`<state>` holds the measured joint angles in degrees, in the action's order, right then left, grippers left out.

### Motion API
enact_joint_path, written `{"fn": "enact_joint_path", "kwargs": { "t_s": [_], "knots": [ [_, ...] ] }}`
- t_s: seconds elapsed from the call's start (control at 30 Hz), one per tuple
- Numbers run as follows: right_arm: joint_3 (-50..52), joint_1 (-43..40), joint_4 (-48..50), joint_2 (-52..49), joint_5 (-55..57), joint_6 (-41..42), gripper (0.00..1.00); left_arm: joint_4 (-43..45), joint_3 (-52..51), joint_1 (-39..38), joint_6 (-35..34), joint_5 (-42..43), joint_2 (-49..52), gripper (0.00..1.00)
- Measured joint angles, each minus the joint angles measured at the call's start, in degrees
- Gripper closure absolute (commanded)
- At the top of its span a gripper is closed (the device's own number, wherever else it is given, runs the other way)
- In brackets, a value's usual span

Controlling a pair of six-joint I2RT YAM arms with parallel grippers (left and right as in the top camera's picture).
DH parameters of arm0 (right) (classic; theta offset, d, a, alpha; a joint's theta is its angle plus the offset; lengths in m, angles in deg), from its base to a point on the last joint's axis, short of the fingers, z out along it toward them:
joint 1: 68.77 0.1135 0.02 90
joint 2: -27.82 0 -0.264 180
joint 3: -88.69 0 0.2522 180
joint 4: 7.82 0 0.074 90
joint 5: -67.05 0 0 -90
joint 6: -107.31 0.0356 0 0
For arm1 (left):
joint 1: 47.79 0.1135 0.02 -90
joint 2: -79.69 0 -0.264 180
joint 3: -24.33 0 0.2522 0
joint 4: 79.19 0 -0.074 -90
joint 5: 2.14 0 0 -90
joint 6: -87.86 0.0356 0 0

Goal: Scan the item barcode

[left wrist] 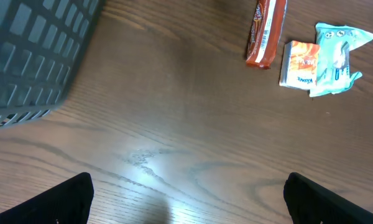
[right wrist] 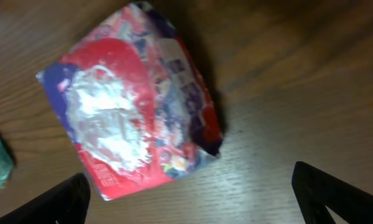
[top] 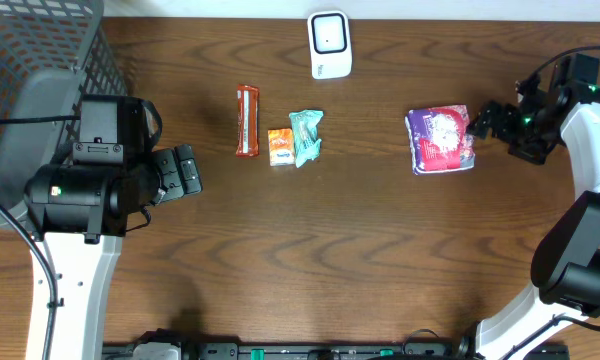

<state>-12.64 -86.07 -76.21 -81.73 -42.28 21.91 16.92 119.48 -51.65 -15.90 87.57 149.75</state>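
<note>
A white barcode scanner (top: 329, 44) stands at the table's back edge. Near the middle lie a long red bar (top: 247, 121) (left wrist: 265, 31), a small orange packet (top: 280, 146) (left wrist: 301, 63) and a teal wrapped item (top: 306, 137) (left wrist: 336, 51). A purple and red pouch (top: 440, 139) (right wrist: 133, 99) lies to the right. My right gripper (top: 483, 119) (right wrist: 193, 199) hangs open just right of the pouch, its fingers clear of it. My left gripper (top: 188, 171) (left wrist: 188, 198) is open over bare wood, left of the bar, with nothing between its fingers.
A dark grey mesh basket (top: 35, 75) (left wrist: 31, 56) stands at the far left, beside the left arm. The table is dark brown wood (top: 360, 250). The right arm's white and black links cover part of the right edge.
</note>
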Motion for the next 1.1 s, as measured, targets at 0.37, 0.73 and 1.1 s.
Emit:
{"fn": "enact_joint_path", "kwargs": {
  "t_s": [0.37, 0.73, 1.1],
  "knots": [
    [7.63, 0.0, 10.62, 0.0, -7.39, -0.96, 0.04, 0.0, 0.0, 0.0, 0.0, -0.02, 0.0, 0.02],
    [21.42, 0.35, 26.43, -0.02, -12.87, 1.75, 0.36, 0.0, 0.0, 0.0, 0.0, -0.02, 0.02, 0.02],
    [23.58, 3.5, 30.14, 0.04, -15.8, 3.39, 0.99, 0.0, 0.0, 0.0, 0.0, -0.02, 0.0, 0.02]
  ]
}}
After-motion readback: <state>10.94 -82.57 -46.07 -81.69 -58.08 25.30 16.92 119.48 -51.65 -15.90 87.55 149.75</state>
